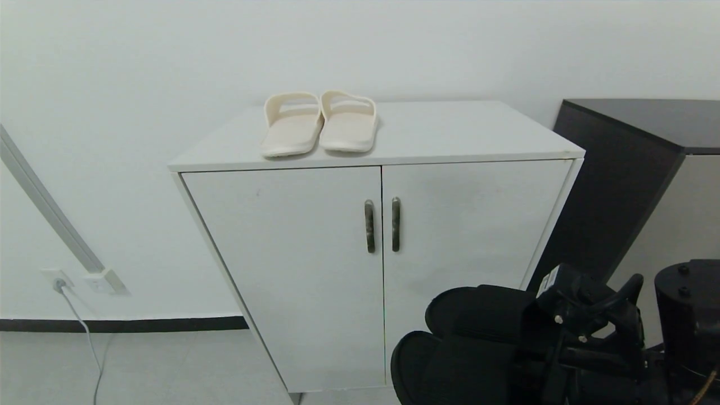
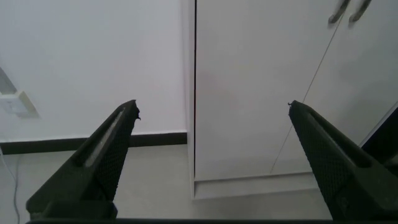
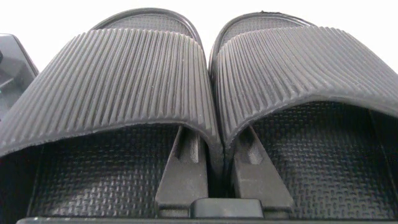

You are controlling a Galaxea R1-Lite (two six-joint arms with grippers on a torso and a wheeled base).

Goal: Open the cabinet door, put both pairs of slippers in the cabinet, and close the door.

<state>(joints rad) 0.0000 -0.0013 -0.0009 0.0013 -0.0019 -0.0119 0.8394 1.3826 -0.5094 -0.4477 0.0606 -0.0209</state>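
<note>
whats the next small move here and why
Probably raise the open left gripper to the left door's dark bar handle and pull: both white cabinet doors are shut, and the right gripper holds the black ribbed slippers.

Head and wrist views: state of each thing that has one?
Doors: both shut.
Cream slippers: side by side on top of the cabinet.
Black slippers: held side by side, low in front of the right door.
Right gripper: shut on the black slippers' adjoining sides.
Left gripper: open, empty.
</note>
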